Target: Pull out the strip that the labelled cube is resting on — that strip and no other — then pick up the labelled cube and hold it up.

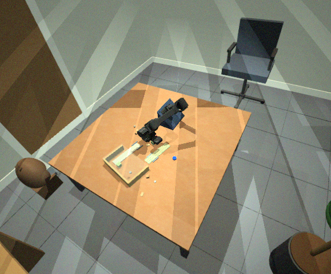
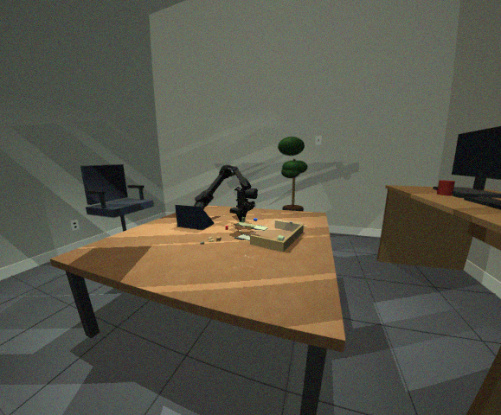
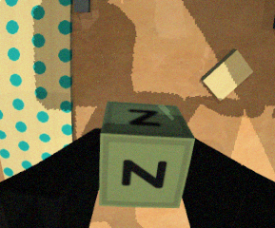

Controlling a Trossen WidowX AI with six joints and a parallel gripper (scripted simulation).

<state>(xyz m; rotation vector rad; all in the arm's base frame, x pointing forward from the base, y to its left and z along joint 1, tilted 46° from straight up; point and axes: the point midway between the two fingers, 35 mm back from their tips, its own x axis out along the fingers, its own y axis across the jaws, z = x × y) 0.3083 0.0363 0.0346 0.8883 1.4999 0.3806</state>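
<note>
My gripper (image 1: pixel 153 142) (image 2: pixel 242 218) is shut on a green cube (image 3: pixel 140 171) marked with a black N. In the wrist view the cube sits between the dark fingers, with table showing beyond and below it. It is held above the table, beside the dotted strip. The cream strip with teal dots (image 1: pixel 160 152) (image 3: pixel 15 80) lies to the left in the wrist view; nothing rests on the part seen there. A paler strip (image 1: pixel 127 154) reaches into the tray, and another green cube (image 1: pixel 118 164) (image 2: pixel 280 238) is at its far end. That cube's label is too small to read.
The low-walled tray (image 1: pixel 139 174) (image 2: pixel 266 243) stands beside the strips. A blue ball (image 1: pixel 174 158) (image 2: pixel 255 219) and a red piece (image 2: pixel 226 227) lie on the table. A small cream block (image 3: pixel 227 75) and several other scraps lie around. A dark blue wedge (image 1: pixel 172 121) (image 2: pixel 191 217) stands by the arm's base.
</note>
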